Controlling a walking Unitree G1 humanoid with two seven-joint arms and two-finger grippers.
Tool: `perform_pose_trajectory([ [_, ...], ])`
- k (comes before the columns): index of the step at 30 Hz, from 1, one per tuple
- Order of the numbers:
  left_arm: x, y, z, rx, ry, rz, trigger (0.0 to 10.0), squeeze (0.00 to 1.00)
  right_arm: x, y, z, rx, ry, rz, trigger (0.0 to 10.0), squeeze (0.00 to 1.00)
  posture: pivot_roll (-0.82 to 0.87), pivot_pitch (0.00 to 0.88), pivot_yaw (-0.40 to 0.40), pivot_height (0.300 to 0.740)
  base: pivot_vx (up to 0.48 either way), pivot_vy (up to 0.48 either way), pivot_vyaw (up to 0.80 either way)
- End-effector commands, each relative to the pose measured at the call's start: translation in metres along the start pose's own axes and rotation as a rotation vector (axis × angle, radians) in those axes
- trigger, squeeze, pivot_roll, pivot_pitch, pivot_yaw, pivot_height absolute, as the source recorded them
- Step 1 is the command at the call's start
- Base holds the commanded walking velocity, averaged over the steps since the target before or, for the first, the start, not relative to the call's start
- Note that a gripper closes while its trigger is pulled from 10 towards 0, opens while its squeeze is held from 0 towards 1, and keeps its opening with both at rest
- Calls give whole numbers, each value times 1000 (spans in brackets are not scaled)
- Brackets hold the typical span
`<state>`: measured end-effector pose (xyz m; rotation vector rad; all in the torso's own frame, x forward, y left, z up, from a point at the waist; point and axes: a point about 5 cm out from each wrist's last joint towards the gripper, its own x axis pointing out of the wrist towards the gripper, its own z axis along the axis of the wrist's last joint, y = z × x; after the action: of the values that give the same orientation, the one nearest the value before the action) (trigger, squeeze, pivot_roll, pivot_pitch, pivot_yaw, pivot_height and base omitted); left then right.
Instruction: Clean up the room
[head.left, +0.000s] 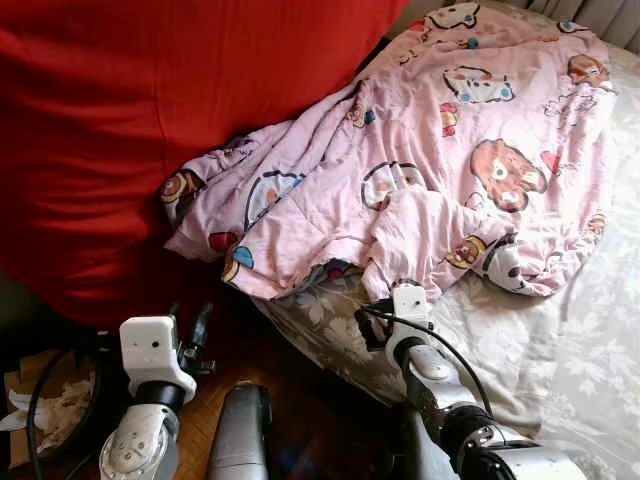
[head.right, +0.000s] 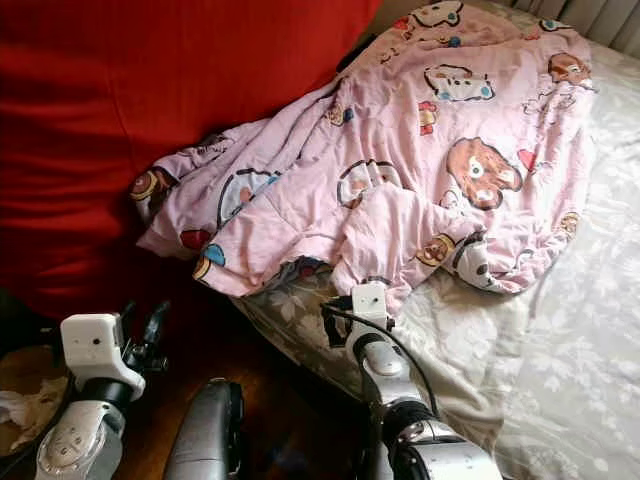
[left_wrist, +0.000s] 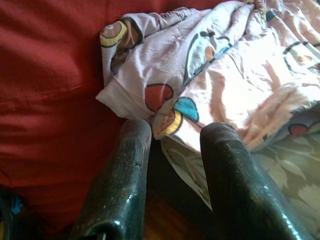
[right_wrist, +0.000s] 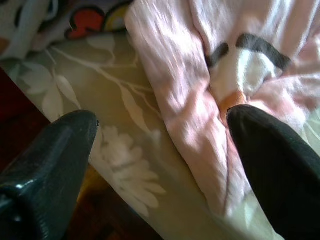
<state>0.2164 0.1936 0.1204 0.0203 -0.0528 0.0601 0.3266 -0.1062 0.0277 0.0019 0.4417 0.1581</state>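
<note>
- A pink cartoon-print blanket (head.left: 440, 170) lies crumpled across the bed (head.left: 560, 350), whose grey floral sheet shows bare on the side nearest the robot.
- One corner of the blanket spills over the bed's edge toward a large red cushion (head.left: 130, 130), which stands beside the bed and touches the blanket's folds.
- The right gripper (right_wrist: 160, 135) sits at the bed's near edge with its two black fingers (right_wrist: 55, 150) spread wide apart; a fold of the blanket lies between them over the floral sheet, one fingertip resting against the pink cloth, nothing pinched.
- The left gripper (left_wrist: 175, 145) is off the bed, low beside its corner, pointing at the blanket's hanging corner; its fingers (left_wrist: 120, 175) stand parted with a gap between them and hold nothing.
- In the head views the left arm's white wrist housing (head.left: 152, 350) hangs over dark wooden floor (head.left: 300, 420) beside the bed, below the red cushion.
- A dark bin (head.left: 55, 400) holding crumpled paper sits on the floor farther from the bed than the left arm.
</note>
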Motion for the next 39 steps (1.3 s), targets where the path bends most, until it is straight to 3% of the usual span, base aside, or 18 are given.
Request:
perform_pose_trajectory([
  [1, -4, -2, 3, 9, 7, -3, 10000, 0, -1, -2, -8, -8, 45, -16, 10000, 0, 274, 284, -53, 600, 0, 0, 0],
  [7, -8, -2, 10, 10, -1, -3, 10000, 0, 0, -8, -4, -32, 55, -67, 10000, 0, 282, 302, -53, 600, 0, 0, 0],
  [23, -19, -4, 20, 17, 18, -8, 10000, 0, -1, -14, -7, 66, 90, -100, 10000, 0, 300, 344, -37, 600, 0, 0, 0],
  [24, -19, -4, 20, 17, 19, -8, 10000, 0, -1, -14, -7, 65, 90, -101, 4784, 0, 300, 345, -36, 600, 0, 0, 0],
  [25, -20, -4, 20, 18, 20, -8, 10000, 0, -1, -15, -7, 65, 90, -103, 2588, 0, 300, 347, -36, 600, 0, 0, 0],
  [26, -20, -4, 20, 18, 21, -8, 10000, 0, -1, -15, -7, 66, 91, -104, 2588, 0, 300, 348, -35, 600, 0, 0, 0],
  [27, -21, -4, 20, 20, 25, -8, 10000, 0, -1, -16, -7, 68, 91, -109, 0, 0, 299, 348, -33, 600, 0, 0, 0],
  [39, -25, -3, 20, 22, 43, -4, 10000, 0, -1, -20, -7, 77, 93, -122, 0, 0, 300, 350, -28, 600, 0, 0, 0],
])
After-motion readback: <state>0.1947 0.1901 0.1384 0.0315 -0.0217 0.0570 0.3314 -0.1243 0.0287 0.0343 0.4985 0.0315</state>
